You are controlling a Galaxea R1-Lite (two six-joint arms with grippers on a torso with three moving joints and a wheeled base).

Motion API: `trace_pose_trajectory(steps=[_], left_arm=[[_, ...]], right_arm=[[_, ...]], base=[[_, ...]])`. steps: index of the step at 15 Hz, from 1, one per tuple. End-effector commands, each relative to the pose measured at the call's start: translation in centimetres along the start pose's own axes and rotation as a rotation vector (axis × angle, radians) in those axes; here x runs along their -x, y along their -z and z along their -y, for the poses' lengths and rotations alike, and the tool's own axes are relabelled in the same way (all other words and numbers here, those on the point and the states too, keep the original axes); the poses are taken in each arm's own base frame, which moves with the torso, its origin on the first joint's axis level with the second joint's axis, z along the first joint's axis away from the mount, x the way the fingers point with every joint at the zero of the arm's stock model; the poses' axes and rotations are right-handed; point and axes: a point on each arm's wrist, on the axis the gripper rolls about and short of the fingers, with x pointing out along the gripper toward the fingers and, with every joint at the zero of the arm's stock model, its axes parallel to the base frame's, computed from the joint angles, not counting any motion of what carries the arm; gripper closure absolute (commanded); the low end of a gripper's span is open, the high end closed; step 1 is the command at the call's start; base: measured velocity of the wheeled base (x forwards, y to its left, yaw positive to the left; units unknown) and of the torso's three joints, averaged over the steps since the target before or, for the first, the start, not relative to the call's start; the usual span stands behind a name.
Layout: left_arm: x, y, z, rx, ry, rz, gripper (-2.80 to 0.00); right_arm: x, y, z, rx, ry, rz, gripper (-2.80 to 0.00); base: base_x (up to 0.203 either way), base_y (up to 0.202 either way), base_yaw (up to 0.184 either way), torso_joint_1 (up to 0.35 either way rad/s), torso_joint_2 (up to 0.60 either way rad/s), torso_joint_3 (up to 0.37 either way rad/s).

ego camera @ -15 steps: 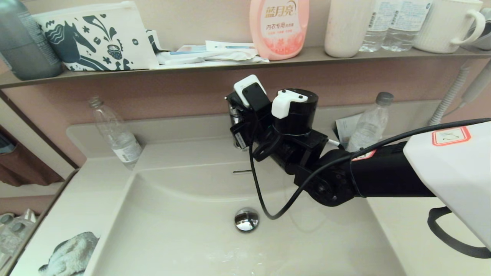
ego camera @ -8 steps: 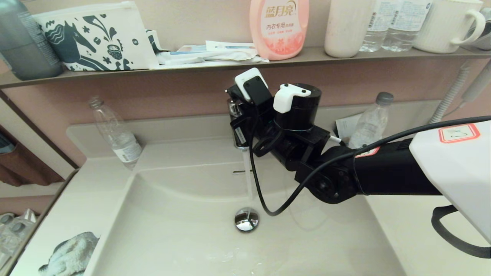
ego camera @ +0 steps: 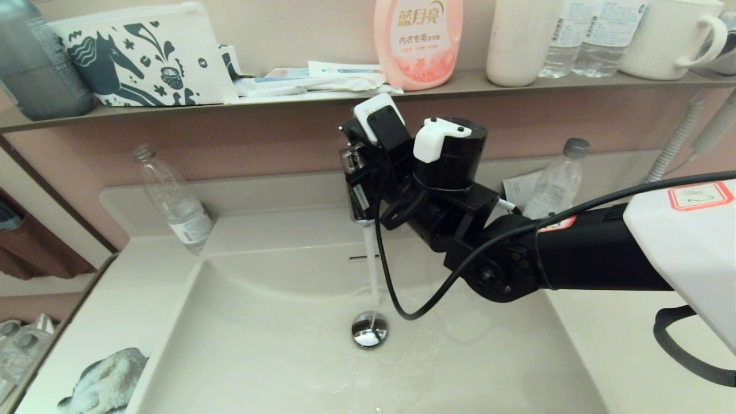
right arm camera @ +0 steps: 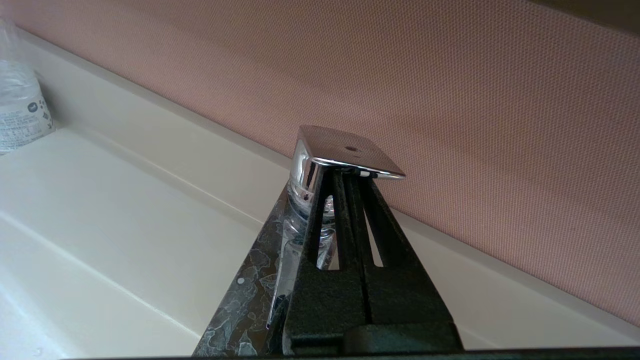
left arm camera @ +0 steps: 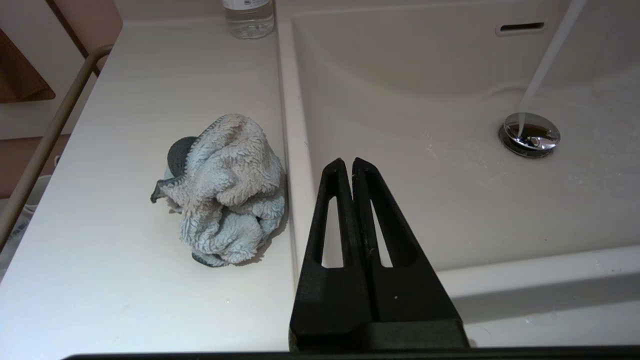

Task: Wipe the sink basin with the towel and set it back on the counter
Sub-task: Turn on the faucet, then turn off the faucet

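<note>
The towel (left arm camera: 225, 190) lies bunched on the counter (left arm camera: 125, 100), right beside the left rim of the sink basin (left arm camera: 400, 125); the head view shows the towel (ego camera: 103, 382) at the lower left. My left gripper (left arm camera: 350, 162) hovers shut and empty over that rim, just right of the towel. My right gripper (right arm camera: 350, 174) is shut, its tips pressed up under the chrome faucet lever (right arm camera: 347, 150), which is tilted up. A water stream (ego camera: 372, 270) falls onto the round drain plug (ego camera: 370, 329) and spreads over the basin (ego camera: 259, 345) floor.
A clear bottle (ego camera: 172, 201) stands on the back left of the counter and another bottle (ego camera: 555, 184) at the back right. The shelf (ego camera: 287, 103) above holds a horse-print pouch (ego camera: 144, 57), a pink detergent bottle (ego camera: 418, 40) and cups. A rail (left arm camera: 50, 135) borders the counter's left edge.
The right gripper has risen slightly with the faucet lever. Water, absent one second ago, now runs and spreads wider across the basin floor. The towel has not moved.
</note>
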Motion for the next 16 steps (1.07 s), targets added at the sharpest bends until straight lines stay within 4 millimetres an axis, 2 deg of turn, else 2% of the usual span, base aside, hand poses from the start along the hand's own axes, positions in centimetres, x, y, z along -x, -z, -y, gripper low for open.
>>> trace_pose_trajectory(steps=[1,4,7,11,16], left_arm=[[0.0,0.0,0.0,0.0,0.0,0.001,0.0],[0.0,0.0,0.0,0.0,0.0,0.001,0.0],[0.0,0.0,0.0,0.0,0.0,0.0,0.0],[0.0,0.0,0.0,0.0,0.0,0.0,0.0],[0.0,0.0,0.0,0.0,0.0,0.001,0.0]], right_arm=[[0.2,-0.4,0.2,-0.001,0.005,0.01,0.0],[0.5,0.2,0.0,-0.001,-0.007,-0.016,0.0],[2.0,0.6,-0.6,0.004,-0.043,-0.059,0.0],[2.5,-1.1,-0.7,-0.034,-0.047,-0.023,0.0],[1.8,-2.8,-0.3,-0.05,-0.028,0.031,0.0]], base=[[0.0,0.0,0.0,0.0,0.0,0.0],[0.0,0.0,0.0,0.0,0.0,0.0],[0.0,0.0,0.0,0.0,0.0,0.0],[0.0,0.0,0.0,0.0,0.0,0.0],[0.0,0.0,0.0,0.0,0.0,0.0]])
